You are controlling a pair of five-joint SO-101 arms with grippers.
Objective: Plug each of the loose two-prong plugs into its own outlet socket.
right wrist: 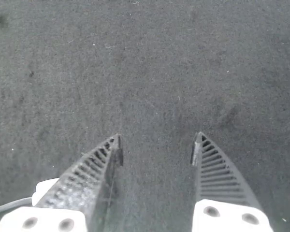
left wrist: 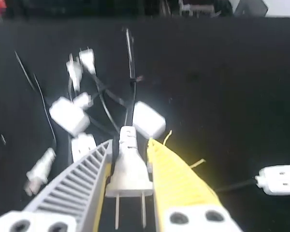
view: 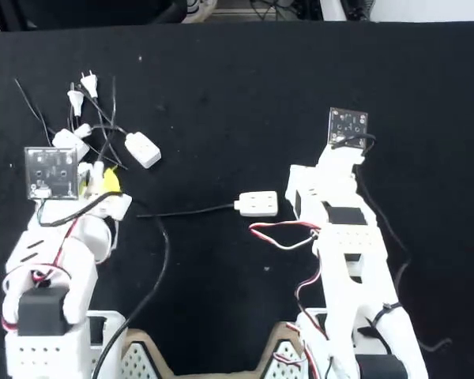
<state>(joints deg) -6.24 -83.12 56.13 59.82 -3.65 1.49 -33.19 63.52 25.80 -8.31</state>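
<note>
A: While the left gripper [left wrist: 129, 145] sits over the tangle of cords on the left of the black cloth-covered table [view: 237, 71], what does it have?

B: One white two-prong plug [left wrist: 128, 169]. It is pinched by the body between the grey ribbed finger [left wrist: 82, 174] and the yellow finger [left wrist: 171, 179]. Both fingers are closed in against its sides. The prongs point back toward the wrist camera. Its thin black cord [left wrist: 130, 72] runs away from the gripper, over the heap.

A: Sockets?

B: A white oblong outlet block [view: 257, 204] lies near the table's middle, between the two arms, with a black lead trailing off to the left. A second white outlet block [view: 142, 148] lies just beyond the left gripper, among the cords. The held plug touches neither.

A: Other loose plugs?

B: A pair of small white plugs [view: 77, 98] lies side by side at the far edge of the heap. A third small white plug [left wrist: 40, 169] lies by itself on the cloth, off to one side. There are more white pieces in the tangle, but I cannot tell plug from socket there.

A: Right side?

B: The right gripper [right wrist: 158, 140] hangs over the black cloth with its fingers partly open and nothing between them. In the high view, the right arm [view: 344, 237] stands just beside the middle outlet block, on its right.
</note>
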